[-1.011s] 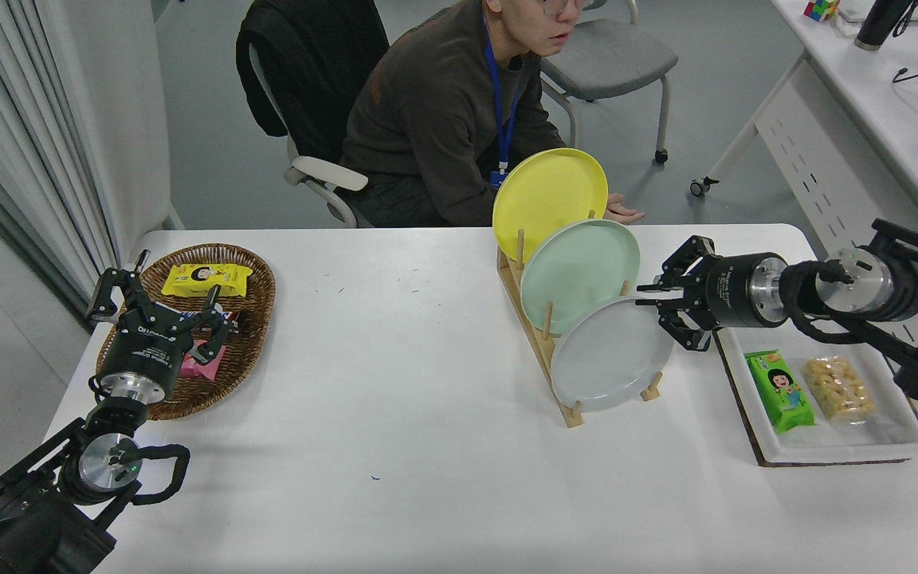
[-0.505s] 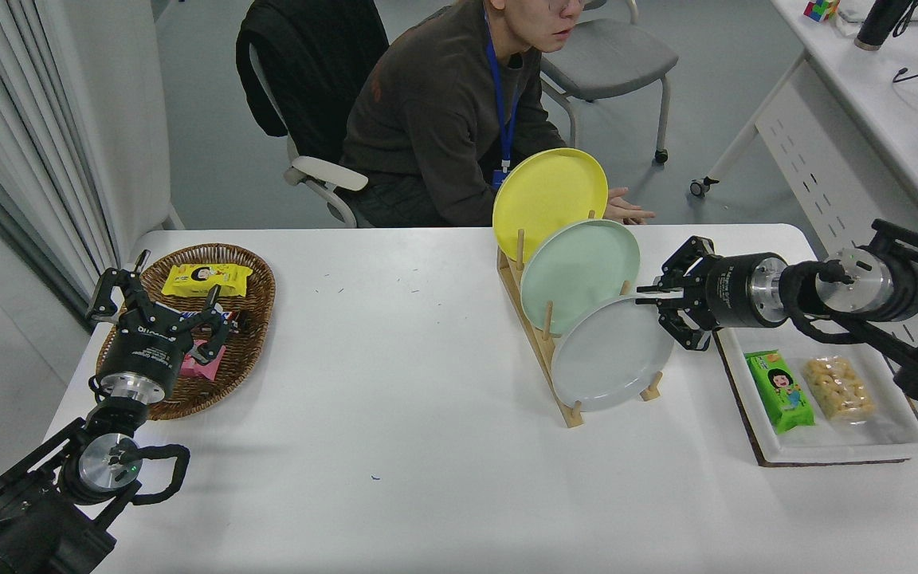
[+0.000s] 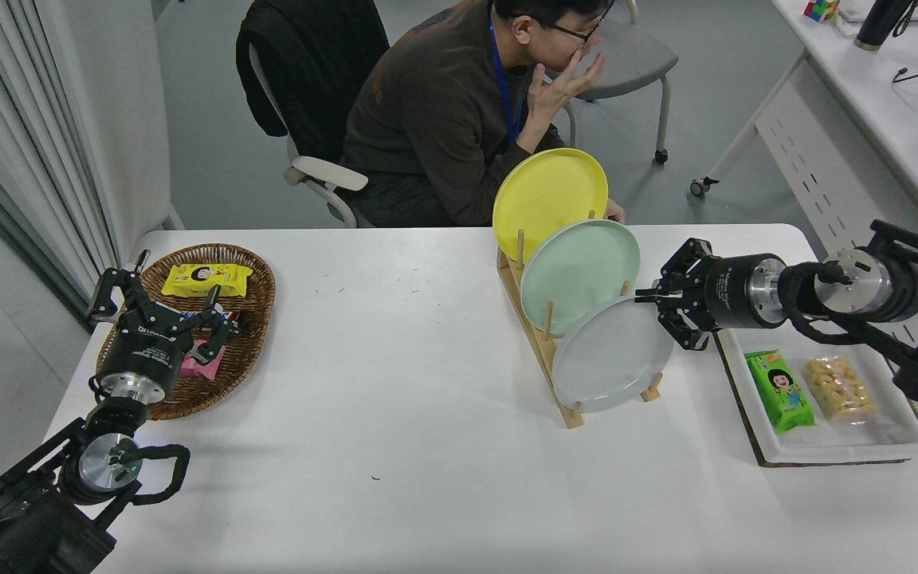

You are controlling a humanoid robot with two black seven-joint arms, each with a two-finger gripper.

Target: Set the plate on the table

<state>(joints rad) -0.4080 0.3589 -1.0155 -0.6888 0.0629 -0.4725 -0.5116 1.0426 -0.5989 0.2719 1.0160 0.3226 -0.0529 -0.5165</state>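
The plate (image 3: 609,355) stands on edge in the front slot of the rack (image 3: 543,331) on the table (image 3: 395,414), ahead of the green plate (image 3: 578,275) and the yellow plate (image 3: 548,195), as before; the right gripper (image 3: 661,307) sits at its upper right rim with jaws shut, gripping nothing, having stayed in place at the rim since the earlier frame; the person (image 3: 443,112) has lifted a hand (image 3: 559,88) from the table edge to the face; the left gripper (image 3: 158,307) stays parked over the basket (image 3: 248,275), jaws released.
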